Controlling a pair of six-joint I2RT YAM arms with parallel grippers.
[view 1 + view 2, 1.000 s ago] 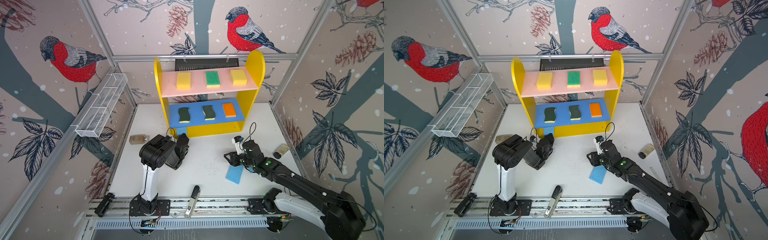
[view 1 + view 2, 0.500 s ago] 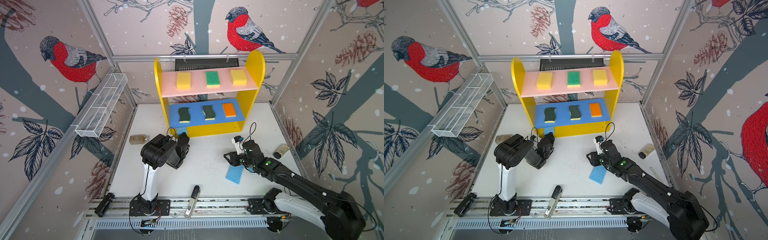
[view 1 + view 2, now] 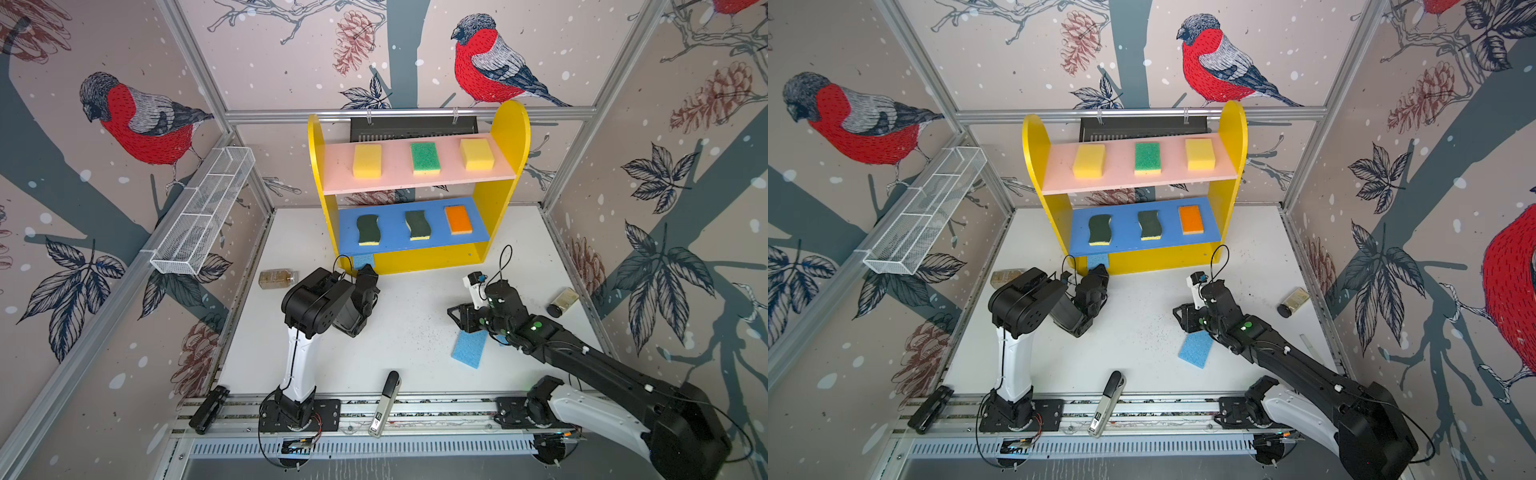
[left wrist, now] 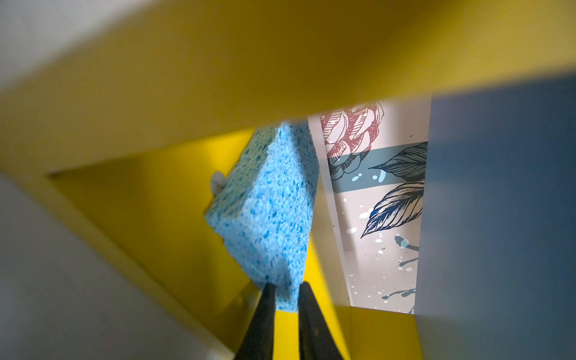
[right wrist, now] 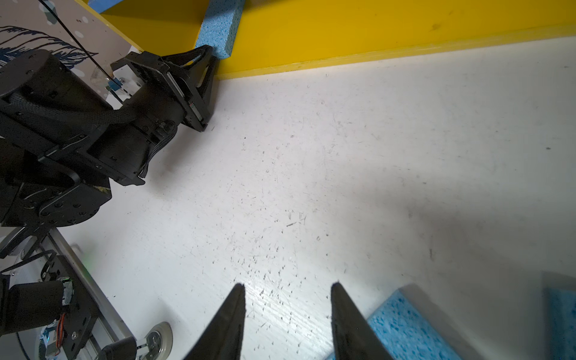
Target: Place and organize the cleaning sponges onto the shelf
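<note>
- A small shelf unit with yellow round-topped sides (image 3: 509,137) is standing at 12 o'clock on the white table (image 3: 407,374), reading both top views with the front rail at 6.
- Its pink upper board (image 3: 340,170) is carrying a yellow block sponge (image 3: 367,161) toward 9 o'clock, a green-topped sponge (image 3: 425,157) in the middle and a second yellow block (image 3: 477,154) toward 3.
- Its blue lower board (image 3: 432,243) is carrying two dark green wavy-edged sponges (image 3: 368,229) and an orange-topped sponge (image 3: 458,219), laid out in the same order.
- The left gripper (image 4: 285,288) is clenching one edge of a thin light blue porous sponge (image 4: 268,212). It is holding it in the bottom bay at the shelf's 9 o'clock end, over the yellow base (image 3: 428,262).
- That sponge is sitting tilted on edge, not flat. Whether it is touching the base cannot be told.
- The right gripper (image 5: 287,286) is hanging released, jaws apart and nothing between them, low over the table near 3 o'clock.
- A second light blue sponge (image 3: 469,348) is lying flat at about 4 o'clock, just beside that gripper.
- A third blue sponge (image 5: 561,311) is showing only in part.
- Handling, as a judgement: these thin blue sponges are looking very light, soft and squashy. The open pores are giving the pads good bite, and breakage is no worry.
- A thin slab is likely to droop and swing when pinched at an edge, so the held one may end up leaning if let go tilted.
- For the flat one, the best hold is probably across the short width near the middle, with a gentle squeeze to avoid bowing it.
</note>
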